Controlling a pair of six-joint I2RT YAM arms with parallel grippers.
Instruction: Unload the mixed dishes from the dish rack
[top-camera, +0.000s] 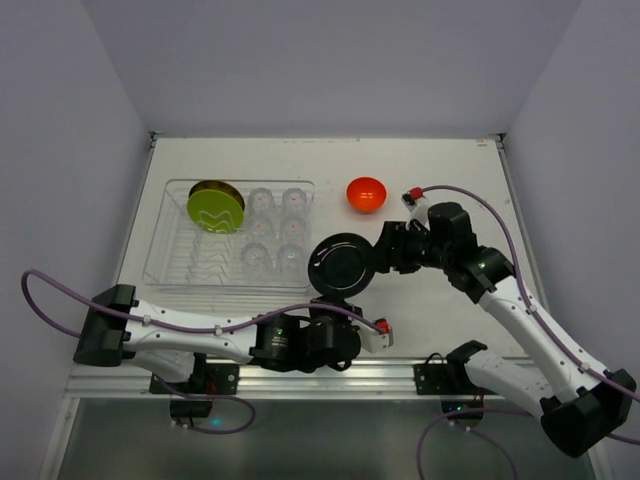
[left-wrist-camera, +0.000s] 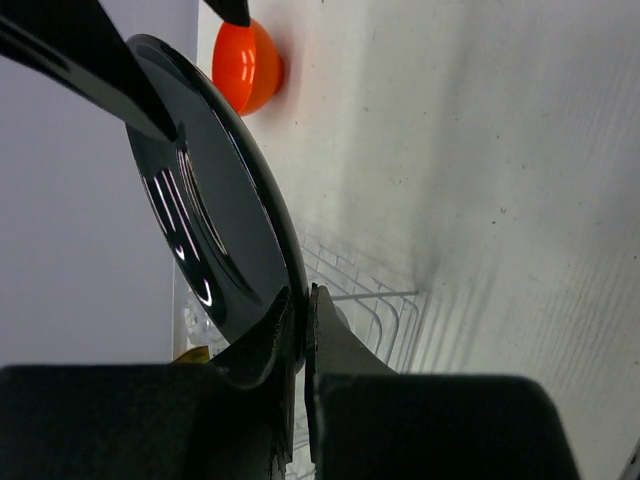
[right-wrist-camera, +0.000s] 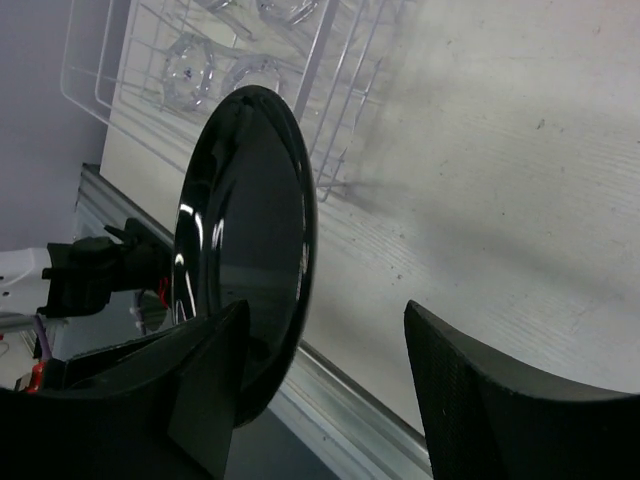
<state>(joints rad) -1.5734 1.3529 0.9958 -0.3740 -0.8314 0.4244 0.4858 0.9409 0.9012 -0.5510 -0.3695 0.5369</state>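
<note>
A glossy black plate (top-camera: 340, 265) stands on edge above the table, just right of the dish rack (top-camera: 170, 270). My left gripper (top-camera: 333, 300) is shut on its lower rim, which sits pinched between the jaws in the left wrist view (left-wrist-camera: 305, 300). My right gripper (top-camera: 378, 255) stands open around the plate's right rim. In the right wrist view the plate (right-wrist-camera: 245, 250) lies against one finger (right-wrist-camera: 200, 380), and the other finger (right-wrist-camera: 480, 390) is well apart. The rack holds a lime-green plate (top-camera: 215, 207) and several clear glasses (top-camera: 275, 230). An orange bowl (top-camera: 367, 193) sits on the table.
The rack's wire dividers (left-wrist-camera: 370, 310) lie just left of the held plate. The table's metal front rail (right-wrist-camera: 350, 410) runs below the right gripper. White walls close in the left, right and back sides.
</note>
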